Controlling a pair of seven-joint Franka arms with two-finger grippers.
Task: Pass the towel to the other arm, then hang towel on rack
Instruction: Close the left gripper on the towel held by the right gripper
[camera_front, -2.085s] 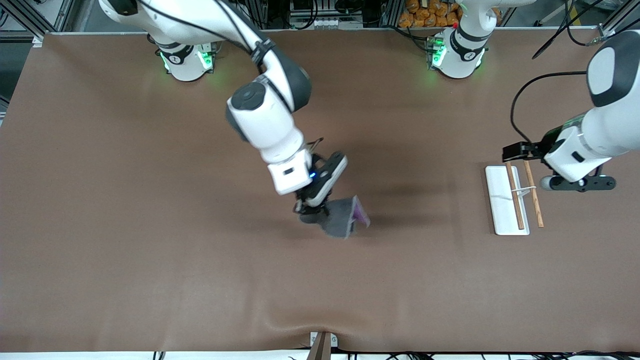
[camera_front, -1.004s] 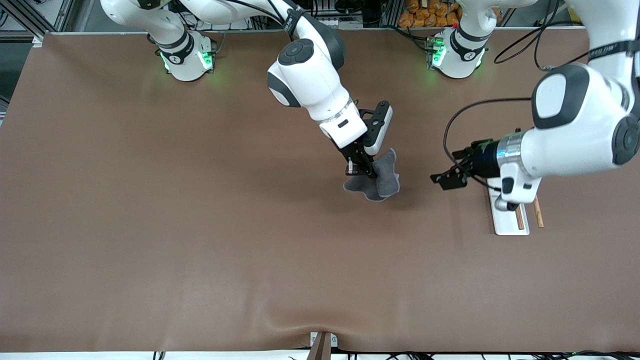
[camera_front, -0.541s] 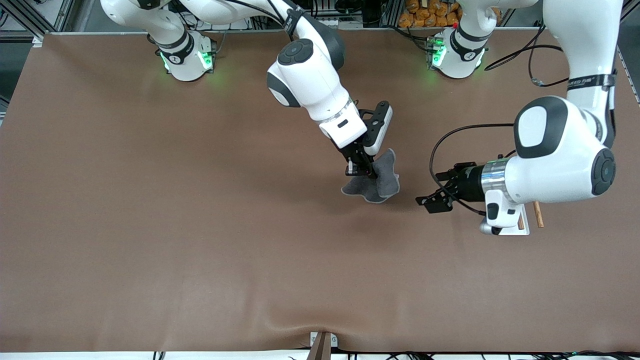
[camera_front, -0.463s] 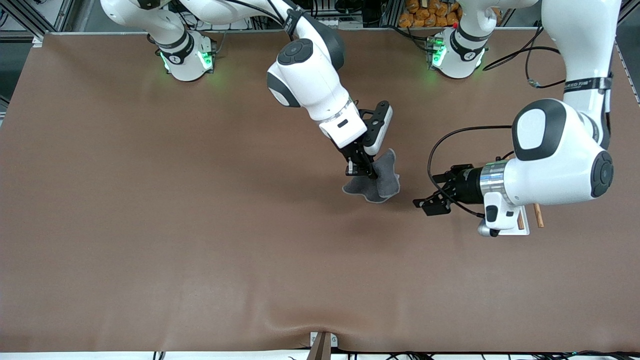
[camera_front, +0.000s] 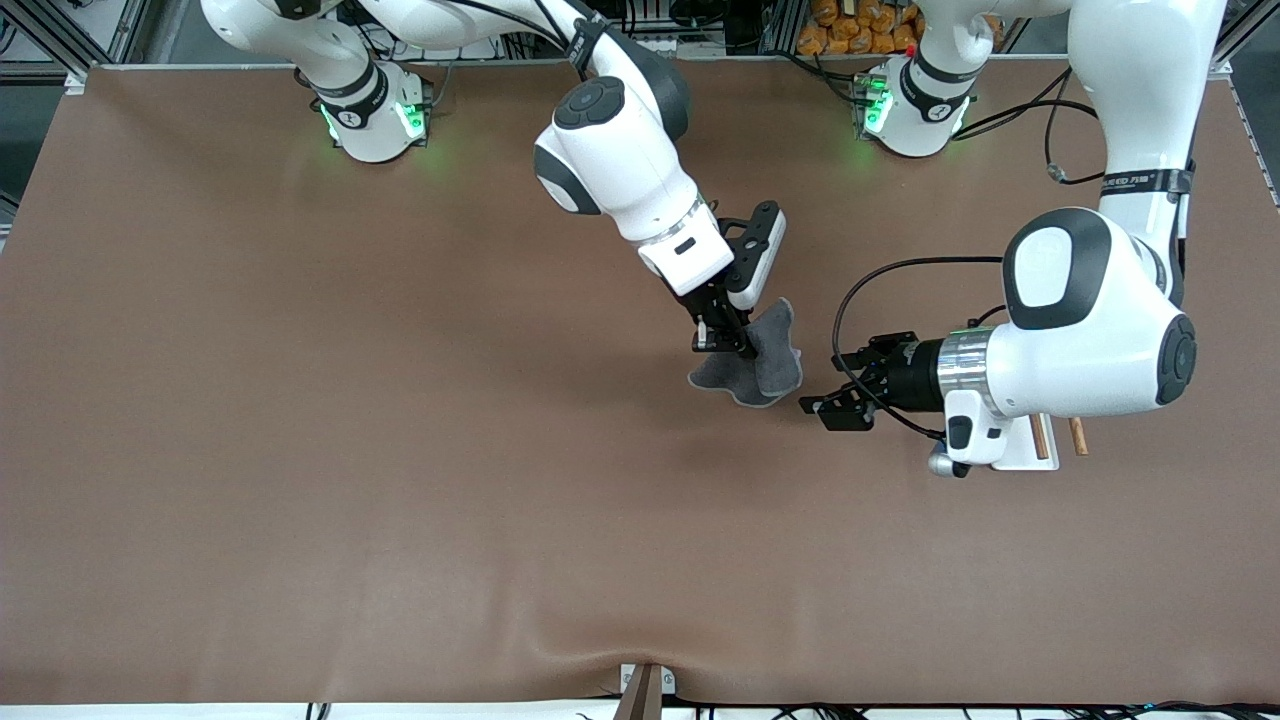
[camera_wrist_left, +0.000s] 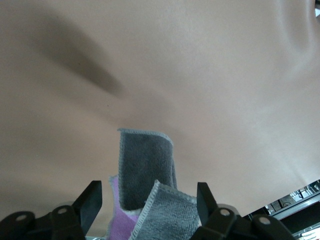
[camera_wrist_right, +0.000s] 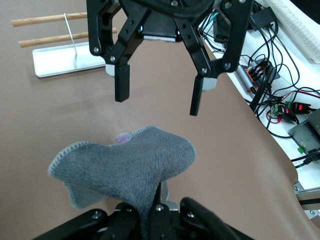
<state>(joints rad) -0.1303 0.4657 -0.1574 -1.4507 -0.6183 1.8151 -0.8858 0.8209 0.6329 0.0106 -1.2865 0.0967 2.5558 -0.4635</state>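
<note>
Right pincer (camera_front: 722, 340): I see it clamped on the towel (camera_front: 762, 358), holding it up over the middle of the bench (camera_front: 300, 450); in the right wrist view the cloth bunches out of the closed fingers (camera_wrist_right: 160, 212).
Towel: off the bench surface, folds drooping from the right pincer — mostly dark grey face outward, with purple showing in the left wrist view (camera_wrist_left: 145, 195) and a thin pale trim along the edges.
Left pincer (camera_front: 833, 408): spread wide with nothing in it, levelled sideways at the towel and just beside its hanging edge, not touching. From the left wrist view I read the two fingers (camera_wrist_left: 90, 202) standing either side of the cloth; the right wrist view shows the same pincer (camera_wrist_right: 157, 95) facing the towel (camera_wrist_right: 125, 167) with a clear gap.
Rack (camera_front: 1045, 440): on the bench toward the left arm's end — mostly hidden under the left arm in the front view; in the right wrist view (camera_wrist_right: 60, 47) its white base and two wooden rods sit bare.
</note>
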